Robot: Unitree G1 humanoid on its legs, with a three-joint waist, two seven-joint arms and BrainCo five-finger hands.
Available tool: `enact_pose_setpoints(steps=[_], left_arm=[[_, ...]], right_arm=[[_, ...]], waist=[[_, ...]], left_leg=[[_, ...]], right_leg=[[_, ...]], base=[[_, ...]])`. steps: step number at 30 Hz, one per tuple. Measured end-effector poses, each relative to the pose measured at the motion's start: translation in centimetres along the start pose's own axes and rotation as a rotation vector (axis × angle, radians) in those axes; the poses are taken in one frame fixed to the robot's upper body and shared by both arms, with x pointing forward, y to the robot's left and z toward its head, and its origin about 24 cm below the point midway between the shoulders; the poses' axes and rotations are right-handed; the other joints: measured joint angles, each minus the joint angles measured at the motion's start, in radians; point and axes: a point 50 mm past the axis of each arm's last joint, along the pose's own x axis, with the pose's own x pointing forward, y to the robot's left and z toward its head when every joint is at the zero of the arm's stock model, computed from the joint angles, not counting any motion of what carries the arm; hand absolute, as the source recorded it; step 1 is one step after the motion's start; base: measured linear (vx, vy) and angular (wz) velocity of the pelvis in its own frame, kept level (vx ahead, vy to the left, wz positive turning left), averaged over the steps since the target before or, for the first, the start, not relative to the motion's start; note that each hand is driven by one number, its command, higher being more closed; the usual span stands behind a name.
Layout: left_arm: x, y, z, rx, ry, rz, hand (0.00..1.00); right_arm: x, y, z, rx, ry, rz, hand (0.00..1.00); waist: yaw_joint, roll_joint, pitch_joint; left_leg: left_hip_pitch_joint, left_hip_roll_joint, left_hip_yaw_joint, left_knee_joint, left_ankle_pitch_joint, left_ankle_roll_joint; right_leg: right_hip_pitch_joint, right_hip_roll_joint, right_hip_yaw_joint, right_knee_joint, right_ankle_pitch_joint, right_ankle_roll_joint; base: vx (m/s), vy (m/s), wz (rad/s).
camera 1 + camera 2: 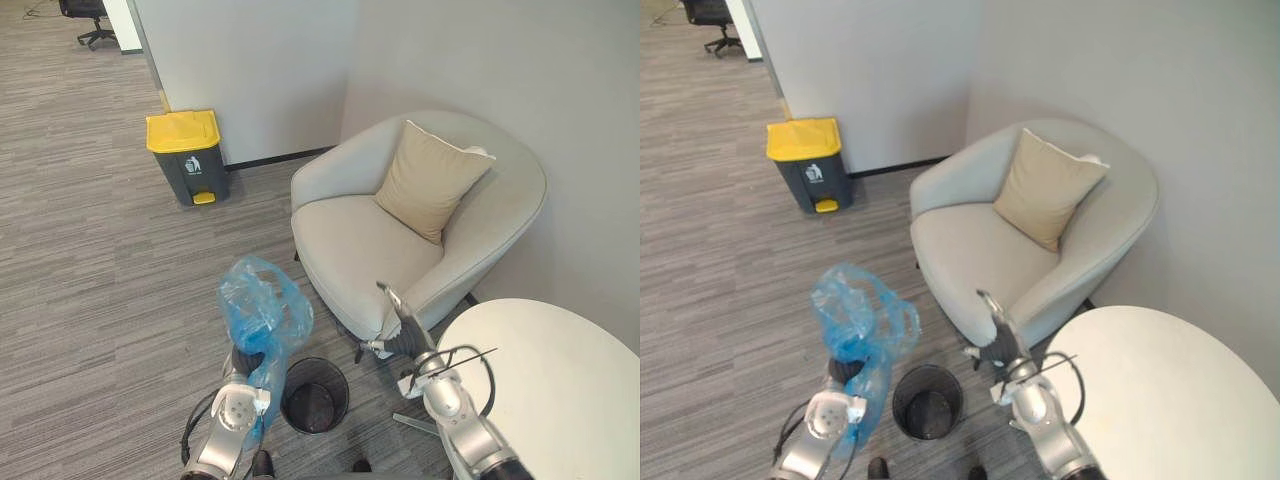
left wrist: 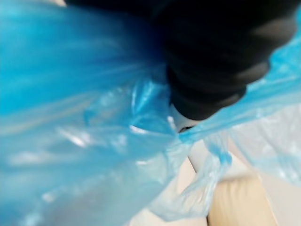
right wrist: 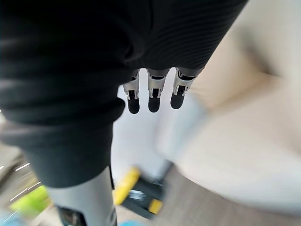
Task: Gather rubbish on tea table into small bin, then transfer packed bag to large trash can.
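Bag (image 1: 262, 310) upright above left hand (image 1: 243, 362), long axis vertical, beside bin (image 1: 314, 395).

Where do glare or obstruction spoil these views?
Left wrist view: the blue bag crowds the lens, with bright glints on its folds. Right wrist view: the dark cover of the right hand blocks much. Eye views: even light, no glare.

Open carpet (image 1: 90, 260) up to large trash can (image 1: 187, 157); armchair (image 1: 350, 250), seemingly close, at right.
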Motion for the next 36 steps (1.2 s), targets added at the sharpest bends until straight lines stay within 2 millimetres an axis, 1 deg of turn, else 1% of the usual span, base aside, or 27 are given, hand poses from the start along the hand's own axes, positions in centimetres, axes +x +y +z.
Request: enact_pose_setpoints(steps=[1, 3, 6, 8, 9, 11, 12, 14, 17, 21, 24, 26, 27, 28, 29, 30, 31, 32, 33, 34, 35, 36], left_arm=[[0.0, 0.1, -0.6, -0.016, 0.03, -0.003, 1.0], [-0.2, 0.4, -2.6, -0.071, 0.135, 0.013, 1.0], [-0.7, 0.7, -4.8, -0.105, 0.245, 0.033, 1.0], [-1.1, 0.8, -6.0, -0.122, 0.302, 0.04, 1.0], [-1.2, 0.9, -6.3, -0.125, 0.315, 0.043, 1.0], [-1.9, 1.0, -7.8, -0.145, 0.387, 0.049, 1.0], [-2.0, 1.0, -8.0, -0.148, 0.398, 0.051, 1.0], [-2.7, 0.8, -9.0, -0.159, 0.452, 0.049, 1.0], [-3.6, 0.7, -10.1, -0.173, 0.506, 0.048, 1.0], [-4.1, 0.5, -10.6, -0.213, 0.537, 0.059, 1.0], [-4.2, 0.2, -10.6, -0.232, 0.543, 0.059, 1.0], [-4.1, -0.2, -10.3, -0.246, 0.535, 0.054, 1.0], [-4.0, -0.2, -10.1, -0.25, 0.529, 0.054, 1.0], [-3.5, -0.4, -9.6, -0.261, 0.51, 0.052, 1.0], [-3.2, -0.5, -9.1, -0.27, 0.492, 0.053, 1.0], [-2.7, -0.5, -8.2, -0.287, 0.453, 0.058, 1.0], [-2.6, -0.5, -7.8, -0.296, 0.437, 0.061, 1.0], [-2.4, -0.6, -7.4, -0.314, 0.418, 0.067, 1.0], [-2.3, -0.5, -6.8, -0.338, 0.392, 0.083, 1.0], [-2.3, -0.2, -6.7, -0.343, 0.385, 0.094, 1.0], [-2.4, -0.1, -6.7, -0.346, 0.383, 0.1, 1.0], [-2.3, 0.1, -6.7, -0.352, 0.381, 0.11, 1.0]], right_arm=[[-0.2, 0.2, -1.0, 0.019, 0.051, 0.006, 0.0], [-0.9, 0.9, -4.1, 0.079, 0.215, 0.006, 0.0], [-2.3, 1.5, -7.5, 0.123, 0.405, 0.004, 0.0], [-3.1, 1.6, -9.1, 0.158, 0.498, -0.014, 0.0], [-3.3, 1.6, -9.4, 0.17, 0.518, -0.021, 0.0], [-4.3, 1.7, -10.9, 0.214, 0.613, -0.054, 0.0], [-4.5, 1.7, -11.1, 0.215, 0.627, -0.059, 0.0], [-5.3, 1.5, -12.1, 0.232, 0.694, -0.092, 0.0], [-5.9, 1.2, -12.7, 0.256, 0.74, -0.134, 0.0], [-6.0, 0.8, -13.0, 0.285, 0.756, -0.188, 0.0], [-5.9, 0.9, -12.9, 0.295, 0.759, -0.194, 0.0], [-5.4, 1.4, -12.4, 0.307, 0.745, -0.189, 0.0], [-5.1, 1.6, -12.2, 0.311, 0.739, -0.189, 0.0], [-4.9, 1.9, -11.9, 0.32, 0.731, -0.194, 0.0], [-4.8, 2.2, -11.7, 0.327, 0.727, -0.195, 0.0], [-4.6, 2.6, -11.4, 0.339, 0.72, -0.195, 0.0], [-4.5, 2.6, -11.2, 0.343, 0.714, -0.198, 0.0], [-4.2, 2.9, -10.9, 0.351, 0.704, -0.197, 0.0], [-4.3, 3.2, -10.7, 0.361, 0.7, -0.196, 0.0], [-4.2, 3.2, -10.7, 0.363, 0.697, -0.196, 0.0], [-4.2, 3.2, -10.6, 0.365, 0.694, -0.198, 0.0], [-3.9, 2.9, -10.4, 0.365, 0.681, -0.206, 0.0]], waist=[[0.001, 0.002, 0.0], [0.004, 0.005, 0.001], [0.009, 0.007, 0.004], [0.011, 0.011, 0.006], [0.012, 0.012, 0.007], [0.014, 0.017, 0.008], [0.014, 0.018, 0.009], [0.015, 0.023, 0.012], [0.015, 0.024, 0.014], [0.019, 0.025, 0.024], [0.025, 0.024, 0.042], [0.037, 0.02, 0.057], [0.04, 0.019, 0.062], [0.038, 0.013, 0.074], [0.038, 0.005, 0.087], [0.04, -0.005, 0.092], [0.046, -0.002, 0.092], [0.049, 0.0, 0.095], [0.048, -0.008, 0.092], [0.051, -0.019, 0.082], [0.059, -0.027, 0.075], [0.075, -0.043, 0.065]], left_leg=[[0.0, -0.002, -0.001, 0.0, -0.002, 0.002], [0.005, -0.01, -0.011, 0.001, -0.003, 0.005], [0.015, -0.017, -0.021, 0.005, -0.002, 0.012], [0.024, -0.021, -0.022, 0.005, -0.004, 0.012], [0.027, -0.021, -0.023, 0.004, -0.004, 0.013], [0.034, -0.021, -0.024, 0.0, -0.007, 0.012], [0.034, -0.021, -0.024, 0.0, -0.007, 0.012], [0.036, -0.021, -0.025, 0.0, -0.008, 0.011], [0.042, -0.021, -0.022, 0.0, -0.01, 0.012], [0.056, -0.023, -0.003, 0.0, -0.015, 0.018], [0.074, -0.024, 0.025, 0.0, -0.023, 0.019], [0.076, -0.023, 0.059, 0.006, -0.028, 0.016], [0.074, -0.023, 0.067, 0.006, -0.028, 0.017], [0.067, -0.024, 0.067, 0.007, -0.027, 0.019], [0.063, -0.025, 0.062, 0.018, -0.029, 0.024], [0.042, -0.025, 0.058, 0.053, -0.047, 0.039], [0.021, -0.016, 0.056, 0.067, -0.053, 0.049], [0.002, -0.011, 0.054, 0.092, -0.058, 0.054], [-0.02, -0.019, 0.009, 0.14, -0.064, 0.059], [-0.03, -0.025, -0.005, 0.162, -0.065, 0.06], [-0.043, -0.027, -0.009, 0.176, -0.062, 0.055], [-0.078, -0.023, -0.018, 0.209, -0.06, 0.049]], right_leg=[[0.001, -0.002, -0.001, 0.0, 0.0, 0.0], [0.014, -0.009, -0.012, -0.001, -0.001, 0.0], [0.03, -0.015, -0.022, -0.002, -0.003, 0.002], [0.042, -0.018, -0.025, -0.005, -0.005, 0.004], [0.046, -0.018, -0.025, -0.006, -0.006, 0.004], [0.049, -0.019, -0.025, 0.0, -0.014, 0.004], [0.048, -0.019, -0.025, 0.003, -0.015, 0.004], [0.048, -0.02, -0.026, 0.005, -0.021, 0.006], [0.049, -0.021, -0.023, 0.011, -0.027, 0.008], [0.044, -0.024, -0.004, 0.032, -0.033, 0.008], [0.042, -0.026, 0.022, 0.05, -0.033, 0.01], [0.003, -0.027, 0.044, 0.098, -0.037, 0.015], [-0.007, -0.029, 0.048, 0.112, -0.041, 0.018], [-0.025, -0.032, 0.051, 0.151, -0.055, 0.019], [-0.039, -0.038, 0.052, 0.189, -0.071, 0.019], [-0.058, -0.047, 0.054, 0.228, -0.082, 0.023], [-0.06, -0.048, 0.057, 0.242, -0.089, 0.025], [-0.095, -0.053, 0.062, 0.363, -0.148, 0.017], [-0.104, -0.073, 0.061, 0.589, -0.231, 0.032], [-0.088, -0.083, 0.065, 0.63, -0.253, 0.035], [-0.081, -0.087, 0.071, 0.629, -0.267, 0.038], [-0.066, -0.077, 0.073, 0.561, -0.291, 0.039]], base=[[0.05, 0.017, 0.09], [0.07, 0.018, 0.12], [0.07, 0.007, 0.1], [0.03, 0.005, 0.05], [0.0, 0.0, 0.0], [0.0, 0.0, 0.0], [-0.02, -0.005, 0.03], [0.0, 0.0, 0.0], [-0.01, 0.004, -0.02], [0.0, 0.017, -0.12], [0.0, 0.033, -0.29], [-0.01, 0.039, -0.39], [-0.01, 0.029, -0.26], [0.0, 0.0, 0.0], [-0.05, -0.001, 0.16], [-0.06, -0.006, 0.17], [-0.04, 0.006, 0.18], [-0.01, -0.038, 0.57], [0.04, -0.091, 0.76], [0.04, -0.137, 0.75], [0.01, -0.178, 0.37], [-0.04, -0.165, 0.18]])
